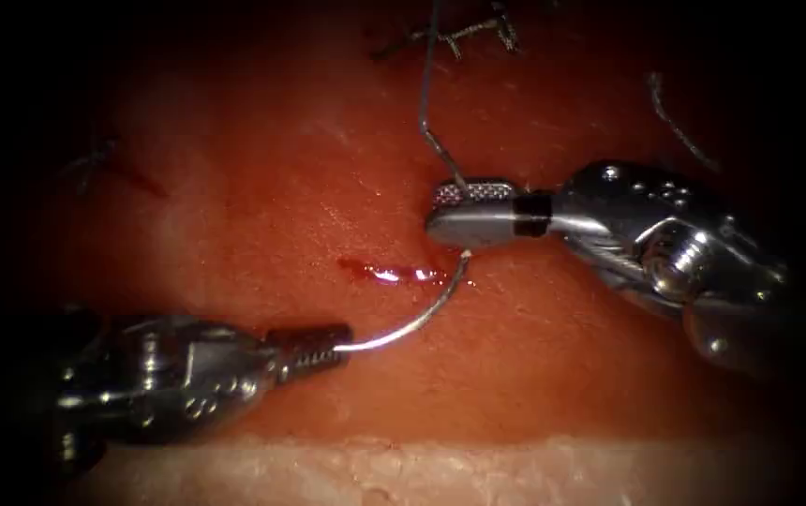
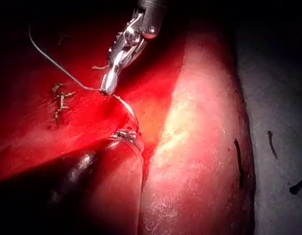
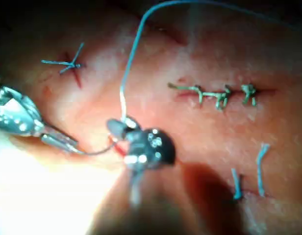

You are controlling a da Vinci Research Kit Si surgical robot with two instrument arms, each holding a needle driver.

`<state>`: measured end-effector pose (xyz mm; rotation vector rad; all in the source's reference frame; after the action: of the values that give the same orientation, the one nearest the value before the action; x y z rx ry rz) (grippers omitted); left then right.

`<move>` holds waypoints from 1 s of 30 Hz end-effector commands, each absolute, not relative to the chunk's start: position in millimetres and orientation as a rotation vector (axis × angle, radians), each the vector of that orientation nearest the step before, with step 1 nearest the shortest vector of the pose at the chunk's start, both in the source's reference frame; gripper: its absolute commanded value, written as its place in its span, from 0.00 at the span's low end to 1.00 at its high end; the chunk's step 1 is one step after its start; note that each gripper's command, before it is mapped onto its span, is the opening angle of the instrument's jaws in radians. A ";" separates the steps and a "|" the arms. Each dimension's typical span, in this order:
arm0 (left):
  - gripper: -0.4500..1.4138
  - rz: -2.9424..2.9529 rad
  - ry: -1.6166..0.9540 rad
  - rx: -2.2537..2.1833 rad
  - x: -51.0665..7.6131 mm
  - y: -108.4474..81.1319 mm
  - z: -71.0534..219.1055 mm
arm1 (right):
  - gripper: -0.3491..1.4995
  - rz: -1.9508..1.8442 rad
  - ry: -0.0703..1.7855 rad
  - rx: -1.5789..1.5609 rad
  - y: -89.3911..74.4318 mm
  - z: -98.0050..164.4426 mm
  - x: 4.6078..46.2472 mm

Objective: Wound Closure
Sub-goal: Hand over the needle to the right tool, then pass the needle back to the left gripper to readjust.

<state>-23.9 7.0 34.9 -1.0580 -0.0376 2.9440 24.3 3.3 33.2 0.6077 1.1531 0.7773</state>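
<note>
Left tool point(image 1: 328, 351) pinches the needle point(image 1: 412, 323) at one end of its curve, jaws pressed together on it. Right tool point(image 1: 464, 211) has jaws spread a little, upper jaw lifted off the lower; the needle's other end sits right under its lower jaw and the thread point(image 1: 425, 103) runs up from between the jaws. Whether it actually grips the thread or needle end, I cannot tell.

Needle lies just right of and below the red fluid point(image 1: 389, 274), arcing between the two tools, above the tissue point(image 1: 253, 187); no part looks buried.

Step, as a judgement: needle held out of the tissue between both tools, likely a handover or regrip. Any next move calls for one firm hold before the other lets go, and slack thread kept off the jaws.

Surface wet, glossy, soft. An earlier stitch row point(image 3: 219, 94) lies beyond the right tool, cut ends point(image 3: 259, 169) near it. Room tight: the tools sit close around the fluid.
</note>
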 end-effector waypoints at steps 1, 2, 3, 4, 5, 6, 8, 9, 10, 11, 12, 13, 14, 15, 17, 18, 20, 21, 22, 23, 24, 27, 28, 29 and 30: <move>0.66 2.869 -0.123 -1.069 -24.5 7.3 35.4 | 0.00 0.739 1.163 0.597 3.2 33.9 24.9; 0.73 2.810 -0.188 -1.069 -24.4 7.5 35.2 | 0.00 0.720 1.168 0.592 3.2 33.9 24.9; 0.78 2.738 -0.264 -1.071 -24.4 7.7 35.1 | 0.00 0.702 1.174 0.584 3.1 33.9 25.0; 0.80 2.665 -0.339 -1.073 -24.3 8.0 34.9 | 0.00 0.681 1.180 0.570 3.1 33.9 25.0; 0.81 2.619 -0.396 -1.094 -24.2 8.4 34.8 | 0.00 0.666 1.185 0.559 3.1 33.8 25.0; 0.81 2.591 -0.421 -1.108 -24.2 8.6 34.7 | 0.00 0.653 1.185 0.555 3.0 33.8 24.9; 0.79 2.507 -0.470 -1.130 -24.1 9.4 34.5 | 0.00 0.627 1.196 0.539 2.9 33.6 24.8; 0.79 2.470 -0.489 -1.146 -24.0 9.7 34.4 | 0.00 0.622 1.201 0.536 2.8 33.5 24.8; 0.79 2.434 -0.510 -1.159 -23.9 10.1 34.4 | 0.00 0.602 1.207 0.532 2.8 33.3 24.8; 0.79 2.388 -0.540 -1.171 -23.8 10.6 34.3 | 0.00 0.586 1.212 0.524 2.8 33.2 24.8; 0.79 2.353 -0.564 -1.182 -23.7 10.9 34.2 | 0.00 0.567 1.217 0.520 2.8 33.0 24.8; 0.79 2.324 -0.589 -1.193 -23.6 11.3 34.2 | 0.00 0.543 1.225 0.514 2.8 32.8 24.8; 0.79 2.294 -0.605 -1.205 -23.5 11.7 34.1 | 0.00 0.536 1.224 0.515 2.8 32.6 24.8; 0.78 2.270 -0.619 -1.211 -23.5 11.9 34.1 | 0.00 0.525 1.231 0.511 2.8 32.4 24.8; 0.78 2.229 -0.647 -1.221 -23.5 12.5 34.1 | 0.00 0.501 1.239 0.506 2.8 31.9 24.9; 0.78 2.213 -0.661 -1.222 -23.6 12.7 34.2 | 0.00 0.491 1.242 0.500 2.9 31.7 24.9; 0.78 2.178 -0.695 -1.211 -23.7 13.0 34.3 | 0.00 0.457 1.256 0.485 3.1 31.4 24.9; 0.77 2.170 -0.710 -1.212 -23.7 13.1 34.4 | 0.00 0.442 1.261 0.483 3.2 31.3 24.9; 0.77 2.146 -0.750 -1.206 -23.9 13.4 34.6 | 0.00 0.405 1.279 0.466 3.3 31.0 24.8; 0.77 2.132 -0.773 -1.198 -24.0 13.6 34.8 | 0.00 0.387 1.284 0.458 3.4 30.9 24.8; 0.77 2.116 -0.794 -1.188 -24.1 13.7 34.9 | 0.00 0.366 1.290 0.442 3.4 30.8 24.9; 0.77 2.082 -0.850 -1.180 -24.5 13.8 35.2 | 0.00 0.303 1.311 0.400 3.5 30.5 25.0; 0.77 2.070 -0.864 -1.176 -24.7 13.7 35.2 | 0.00 0.269 1.322 0.372 3.6 30.5 25.0; 0.77 2.062 -0.877 -1.180 -24.9 13.7 35.3 | 0.00 0.249 1.327 0.357 3.5 30.4 25.1; 0.77 2.055 -0.889 -1.179 -25.0 13.7 35.4 | 0.00 0.235 1.329 0.343 3.5 30.4 25.1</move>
<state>-24.6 13.4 34.9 -1.1741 -0.9020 2.0444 24.5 3.4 29.6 0.3318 1.3347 0.2205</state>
